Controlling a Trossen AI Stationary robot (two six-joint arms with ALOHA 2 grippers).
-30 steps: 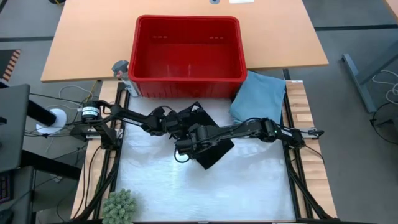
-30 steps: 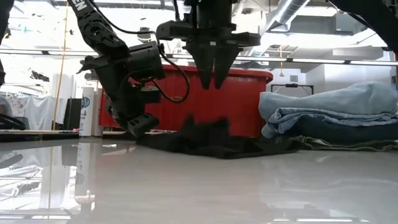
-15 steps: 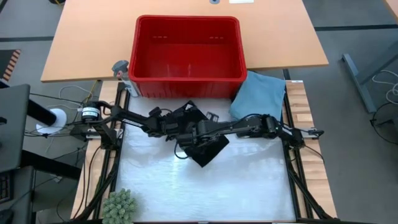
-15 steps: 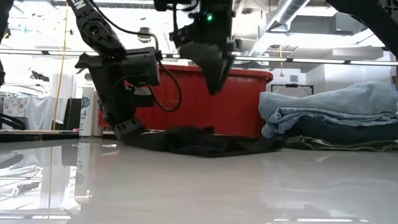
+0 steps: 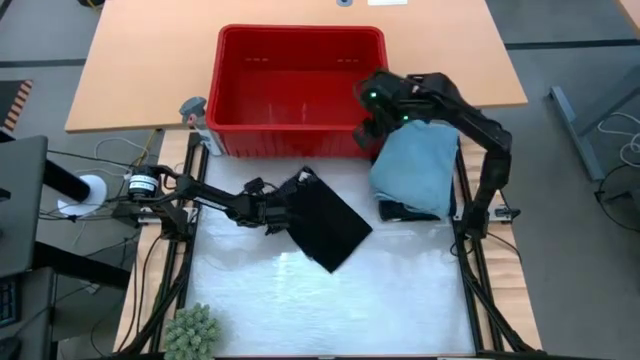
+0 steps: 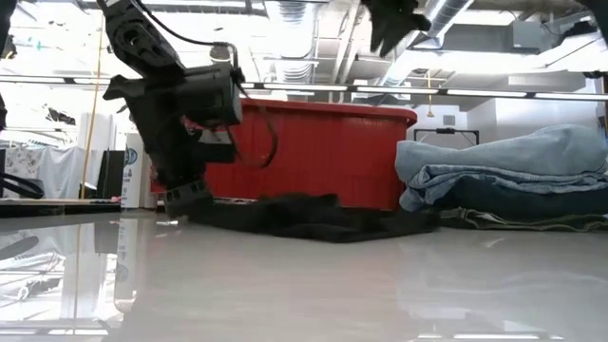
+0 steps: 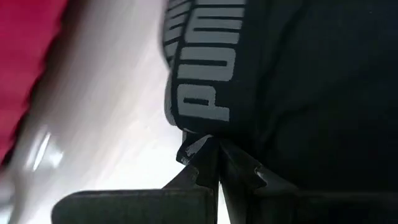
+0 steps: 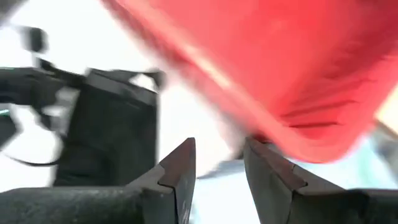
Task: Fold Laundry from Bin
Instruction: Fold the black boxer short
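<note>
The left gripper [image 5: 283, 208] sits mid-frame in the high view, fingers pinched tight on the waistband edge of the black garment [image 5: 325, 225], which lies flat just below the red bin [image 5: 300, 85]. The right gripper [image 5: 368, 128] hangs over the bin's lower right corner with its fingers spread and empty, beside the folded light blue pile [image 5: 415, 165].

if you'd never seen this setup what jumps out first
The big red rectangular plastic bin at the table's far edge, empty as far as the high view shows, draws the eye first. Next comes the black folded cloth garment lying flat mid-table, its corner pinched by the left gripper. The right gripper hangs raised by the bin's right end, fingers apart and empty, above the folded light blue cloth pile.
</note>
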